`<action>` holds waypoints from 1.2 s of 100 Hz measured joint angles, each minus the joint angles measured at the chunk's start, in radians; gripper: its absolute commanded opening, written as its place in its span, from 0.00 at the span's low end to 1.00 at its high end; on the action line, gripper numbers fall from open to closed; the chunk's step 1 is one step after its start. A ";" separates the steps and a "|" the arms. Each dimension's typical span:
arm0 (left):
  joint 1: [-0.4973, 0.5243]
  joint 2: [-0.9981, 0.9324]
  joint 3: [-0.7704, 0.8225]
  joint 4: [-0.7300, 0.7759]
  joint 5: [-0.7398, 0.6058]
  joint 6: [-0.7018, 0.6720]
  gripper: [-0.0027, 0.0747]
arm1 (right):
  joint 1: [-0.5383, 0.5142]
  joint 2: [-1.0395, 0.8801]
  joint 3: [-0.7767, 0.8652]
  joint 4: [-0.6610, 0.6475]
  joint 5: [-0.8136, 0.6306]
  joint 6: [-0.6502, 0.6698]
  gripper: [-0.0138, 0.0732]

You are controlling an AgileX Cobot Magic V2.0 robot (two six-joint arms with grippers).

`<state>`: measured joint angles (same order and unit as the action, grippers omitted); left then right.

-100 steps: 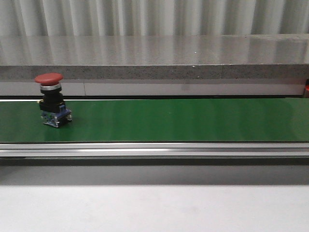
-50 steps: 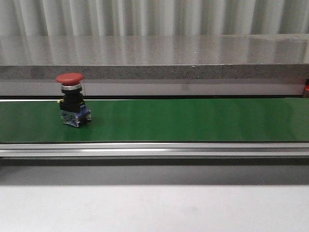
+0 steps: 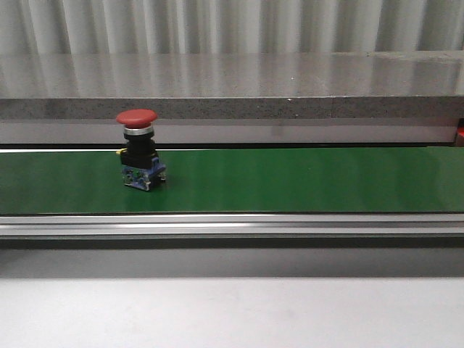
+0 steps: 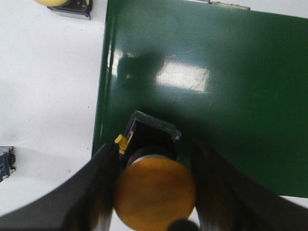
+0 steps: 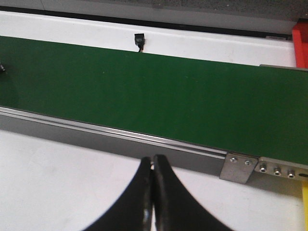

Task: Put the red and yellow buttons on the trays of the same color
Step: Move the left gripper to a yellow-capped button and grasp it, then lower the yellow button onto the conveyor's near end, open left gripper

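A red button with a black body and blue base stands upright on the green belt, left of centre. No gripper shows in the front view. In the left wrist view a yellow button is held up over the belt's end edge. My left gripper is shut on the yellow button, one finger against each side of its cap. My right gripper is shut and empty over the white table in front of the belt. A red tray's corner and a yellow edge show at the right wrist view's border.
Another yellow button and a blue-based part lie on the white table beside the belt's end. A metal rail runs along the belt's front. A small black sensor sits behind the belt.
The red button has travelled to the right along the belt, still upright.
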<state>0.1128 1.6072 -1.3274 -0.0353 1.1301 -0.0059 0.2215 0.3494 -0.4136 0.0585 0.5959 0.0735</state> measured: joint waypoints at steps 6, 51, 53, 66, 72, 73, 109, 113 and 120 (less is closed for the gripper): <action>0.000 0.014 0.000 0.002 0.000 0.000 0.28 | 0.000 0.000 0.000 0.000 0.000 0.000 0.08; -0.016 0.047 -0.002 -0.010 -0.048 0.000 0.70 | 0.000 0.000 0.000 0.000 0.000 0.000 0.08; -0.019 0.042 -0.002 -0.013 -0.054 0.000 0.70 | 0.000 0.000 0.000 0.000 0.000 0.000 0.08; -0.067 -0.006 -0.002 -0.017 -0.110 0.000 0.62 | 0.000 0.000 0.000 0.000 0.000 0.000 0.08; -0.093 -0.044 -0.002 -0.018 -0.133 0.000 0.52 | 0.000 0.000 0.000 0.000 0.000 0.000 0.08; -0.099 -0.048 -0.002 -0.020 -0.135 0.000 0.49 | 0.000 0.000 0.000 0.000 0.000 0.000 0.08; -0.243 -0.337 0.181 -0.026 -0.312 0.000 0.01 | 0.000 0.000 0.000 0.000 0.000 0.000 0.08; -0.247 -0.366 0.210 -0.028 -0.330 0.000 0.01 | 0.000 0.000 0.000 0.000 0.000 0.000 0.08; -0.251 -0.423 0.270 -0.028 -0.355 0.000 0.01 | 0.000 0.000 0.000 0.000 0.000 0.000 0.08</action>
<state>-0.1381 1.1843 -1.0572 -0.0630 0.7746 -0.0059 0.2215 0.3494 -0.4136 0.0585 0.5959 0.0735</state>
